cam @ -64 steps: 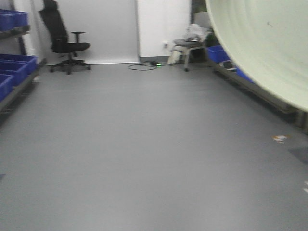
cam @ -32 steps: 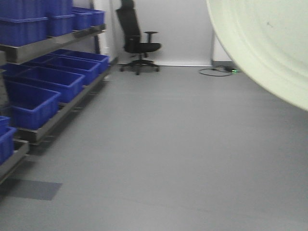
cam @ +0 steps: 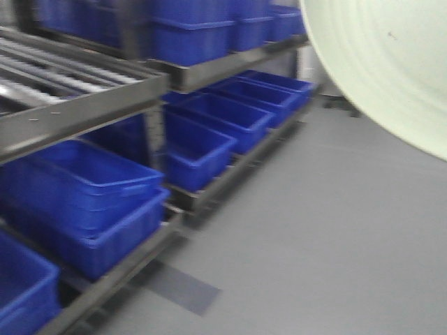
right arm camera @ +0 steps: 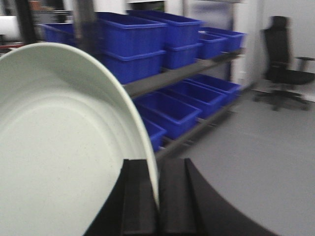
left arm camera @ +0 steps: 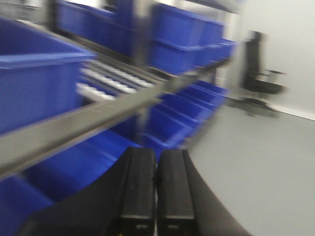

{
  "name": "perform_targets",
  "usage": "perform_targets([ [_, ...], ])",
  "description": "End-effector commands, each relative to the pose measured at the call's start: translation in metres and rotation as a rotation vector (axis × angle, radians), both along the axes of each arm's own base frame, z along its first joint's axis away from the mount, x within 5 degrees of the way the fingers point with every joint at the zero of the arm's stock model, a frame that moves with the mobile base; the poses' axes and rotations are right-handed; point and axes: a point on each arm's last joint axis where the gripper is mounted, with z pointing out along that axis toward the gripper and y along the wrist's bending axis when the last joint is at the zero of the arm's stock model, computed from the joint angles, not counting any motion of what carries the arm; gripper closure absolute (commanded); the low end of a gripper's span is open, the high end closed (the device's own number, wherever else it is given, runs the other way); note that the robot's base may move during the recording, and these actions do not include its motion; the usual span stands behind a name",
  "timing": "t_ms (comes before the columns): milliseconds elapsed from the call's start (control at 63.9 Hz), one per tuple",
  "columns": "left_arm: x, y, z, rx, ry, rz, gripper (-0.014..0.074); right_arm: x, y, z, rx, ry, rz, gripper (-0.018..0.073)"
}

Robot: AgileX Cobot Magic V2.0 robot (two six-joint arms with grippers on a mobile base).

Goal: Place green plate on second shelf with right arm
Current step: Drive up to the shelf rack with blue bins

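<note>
The pale mint-green plate stands on edge in my right gripper, whose two black fingers are shut on its rim. The plate's underside fills the top right of the front view, held high and close to the camera. My left gripper is shut and empty, its fingers pressed together, pointing toward the shelving. The shelf rack with a bare roller level stands at the left of the front view.
Blue bins fill the rack's lower and upper levels, also in the right wrist view. Grey floor lies to the right of the rack. A black office chair stands at the far end.
The view has swung left: the chair has all but left the front view and the shelf rack with blue bins now fills its left side. The plate stays fixed at top right.
</note>
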Motion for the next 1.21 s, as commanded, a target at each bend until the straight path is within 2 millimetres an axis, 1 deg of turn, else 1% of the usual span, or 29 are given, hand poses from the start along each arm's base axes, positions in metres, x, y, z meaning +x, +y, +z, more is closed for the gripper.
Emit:
perform_targets([
  [0,-0.0001,0.0001,-0.0049,-0.017,-0.063,-0.001,0.0466,-0.0030,0.0007,0.0202,0.026,-0.129,0.012,0.0503],
  [1190,-0.0001,0.0001,-0.0049,-0.017,-0.063,-0.001,0.0466,-0.0030,0.0007,0.0202,0.026,-0.129,0.012,0.0503],
])
